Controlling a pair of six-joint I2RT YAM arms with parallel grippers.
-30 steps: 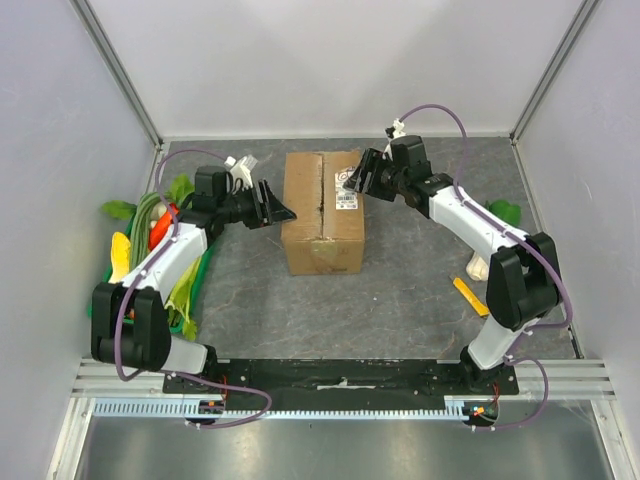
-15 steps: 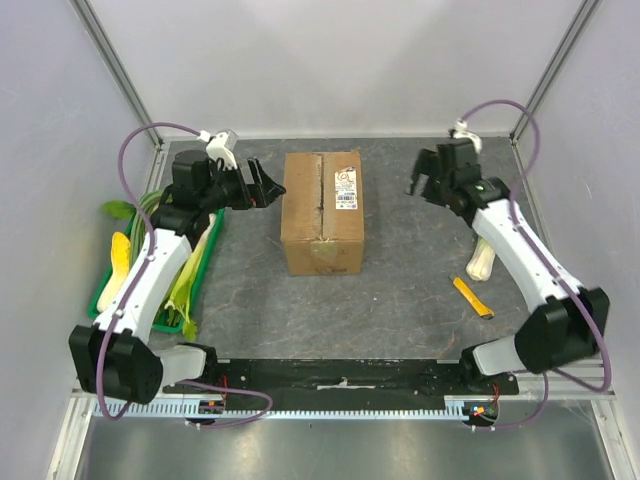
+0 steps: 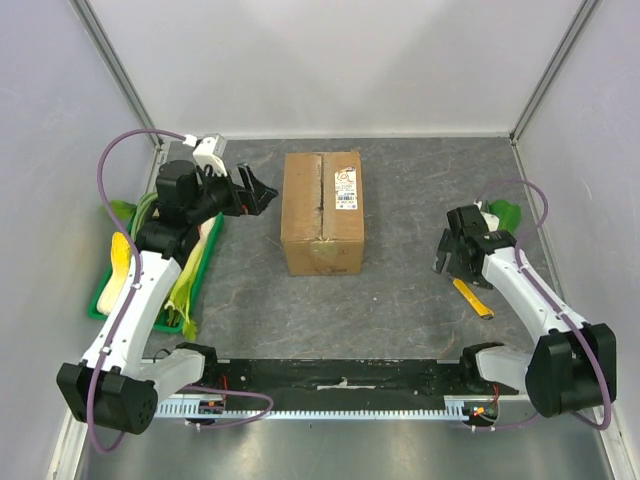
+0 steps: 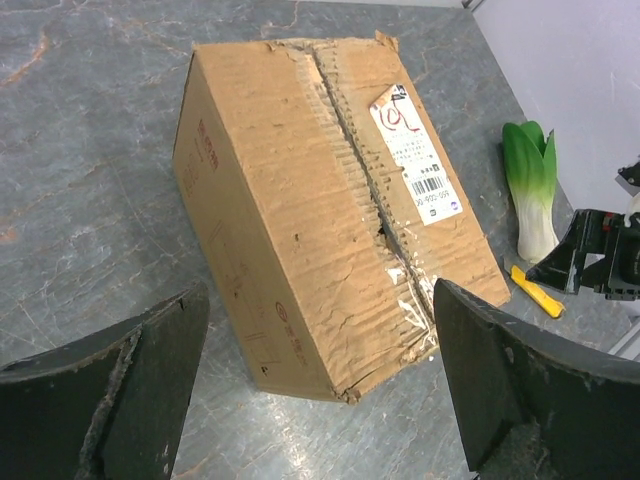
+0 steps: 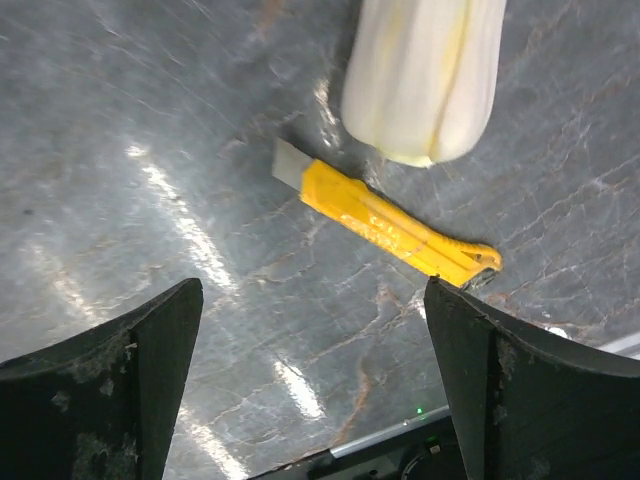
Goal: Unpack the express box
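The express box [image 3: 322, 210] is a brown carton standing shut in the middle of the table, with a torn taped seam and a white label [image 3: 346, 188]. It also shows in the left wrist view [image 4: 330, 210]. My left gripper [image 3: 262, 193] is open and empty, left of the box and apart from it, and it faces the box [image 4: 315, 330]. My right gripper [image 3: 447, 262] is open and empty, low over the table at the near right. It hovers just beside a yellow utility knife [image 5: 385, 228], without touching it [image 5: 312, 300].
A green tray [image 3: 100, 300] with several vegetables lies at the left edge. A bok choy [image 3: 495, 215] lies at the right, its white stalk [image 5: 425, 75] just beyond the knife [image 3: 472, 298]. Walls close in the back and both sides.
My right arm has swung back from the box's label to the near right, down over the knife. My left arm has drawn back left, away from the box. Both stay open.
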